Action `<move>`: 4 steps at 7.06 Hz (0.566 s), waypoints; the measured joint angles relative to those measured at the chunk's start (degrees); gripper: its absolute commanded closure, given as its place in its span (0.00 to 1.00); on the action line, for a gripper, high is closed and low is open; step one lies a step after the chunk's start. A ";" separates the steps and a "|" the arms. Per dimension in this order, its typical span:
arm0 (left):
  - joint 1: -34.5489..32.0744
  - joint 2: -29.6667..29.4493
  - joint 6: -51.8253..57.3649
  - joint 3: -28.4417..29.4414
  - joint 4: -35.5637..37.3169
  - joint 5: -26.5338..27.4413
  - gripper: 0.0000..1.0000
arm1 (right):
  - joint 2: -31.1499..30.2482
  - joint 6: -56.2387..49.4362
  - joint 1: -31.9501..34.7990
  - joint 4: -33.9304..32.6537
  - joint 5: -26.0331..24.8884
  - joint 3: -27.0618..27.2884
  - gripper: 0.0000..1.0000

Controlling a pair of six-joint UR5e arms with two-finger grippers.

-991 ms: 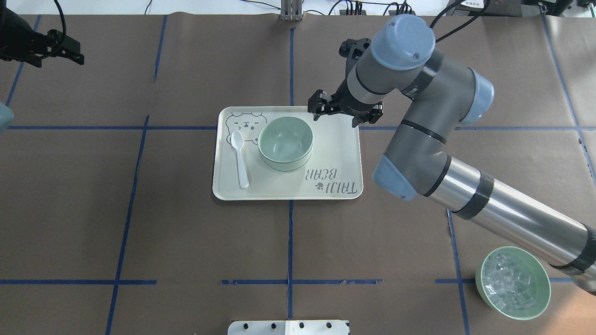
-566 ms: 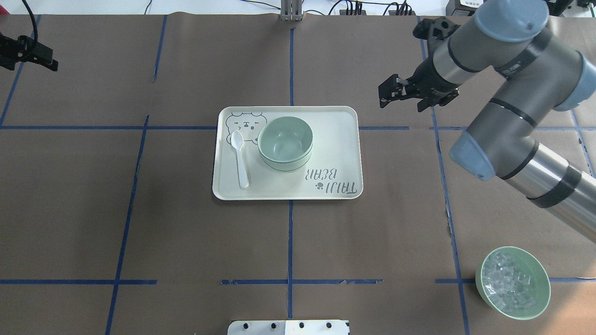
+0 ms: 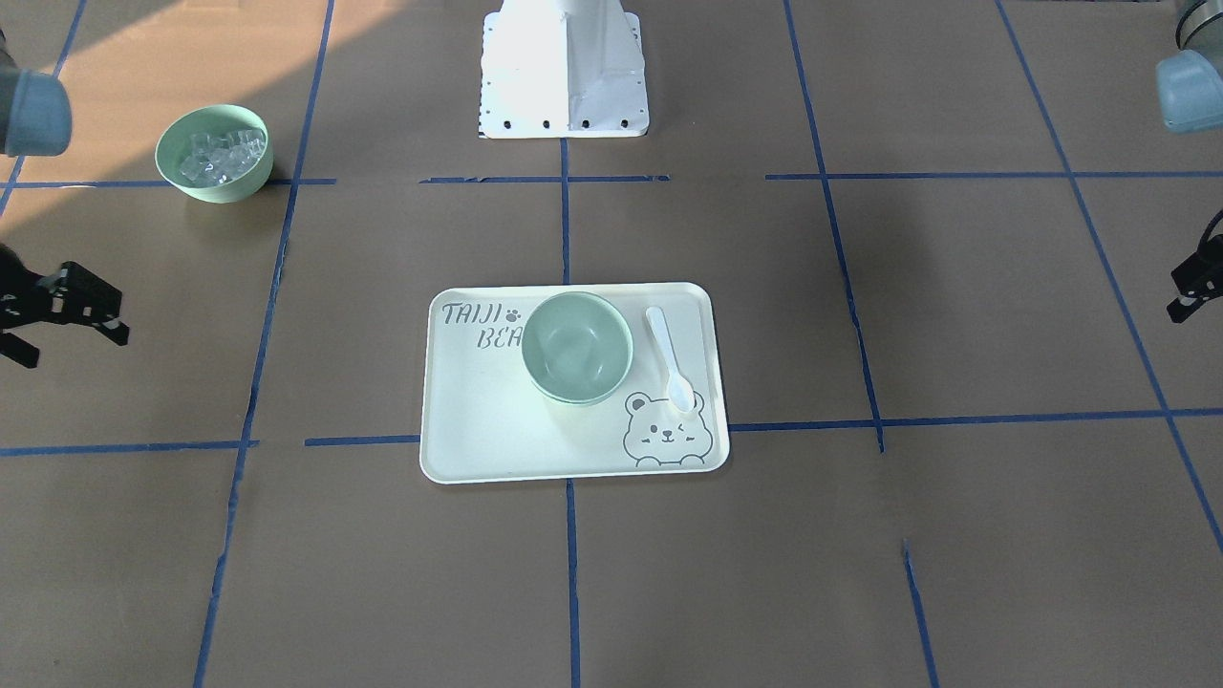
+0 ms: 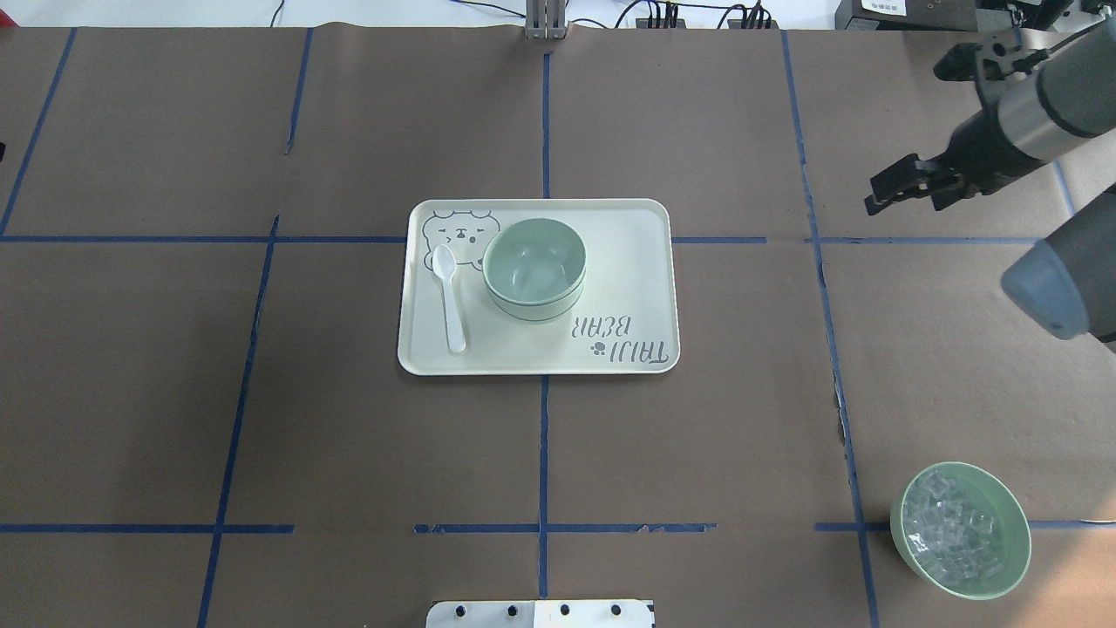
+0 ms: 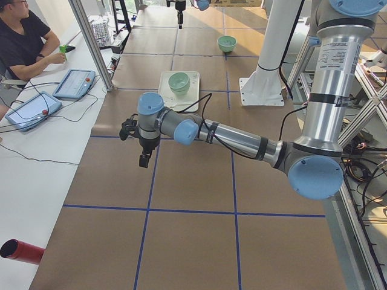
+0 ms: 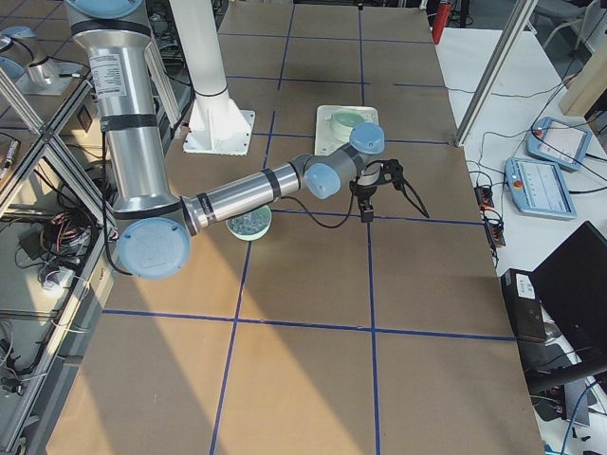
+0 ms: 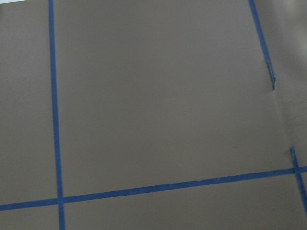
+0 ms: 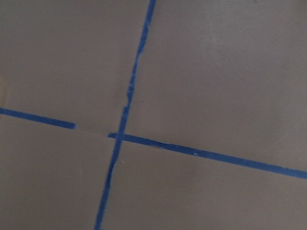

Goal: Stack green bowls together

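One nested stack of green bowls [image 4: 534, 269] sits on the cream tray [image 4: 628, 270], close to its middle and next to the printed bear. From behind the robot I can make out a second rim just under the top one, though how many bowls are in the stack I cannot tell. A white spoon [image 4: 450, 301] lies on the tray just beside the stack, on the robot's left of it, with its scoop end over the bear drawing. The tray rests on the brown counter [image 4: 349, 453], straddling one of the blue tape lines [image 4: 543, 453].

The right gripper [image 4: 907, 199] hangs over bare counter well off to the right of the tray, toward the far side; its fingers [image 4: 885, 194] are spread apart and empty. The left gripper [image 5: 144, 158] hangs pointing down over bare counter well off to the left of the tray. The view facing the robot cuts it off at the frame edge, so I cannot tell whether its fingers are spread or pressed together. Both wrist cameras show only brown counter and blue tape.

A separate green bowl of clear cubes [image 4: 961, 529] stands on the counter near the robot's right corner, well apart from the tray. An operator [image 5: 21, 36] sits at the side table beyond the counter's edge.
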 measured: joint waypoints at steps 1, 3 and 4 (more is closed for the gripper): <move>-2.19 0.40 5.94 1.21 2.79 0.01 0.00 | -2.76 -7.43 4.04 -0.11 0.35 -1.60 0.00; -7.07 0.63 15.12 5.25 6.06 0.04 0.00 | -4.53 -21.43 11.41 -2.72 0.49 -6.43 0.00; -8.94 0.72 18.08 7.51 6.89 0.00 0.00 | -4.36 -27.94 14.92 -7.14 0.66 -7.62 0.00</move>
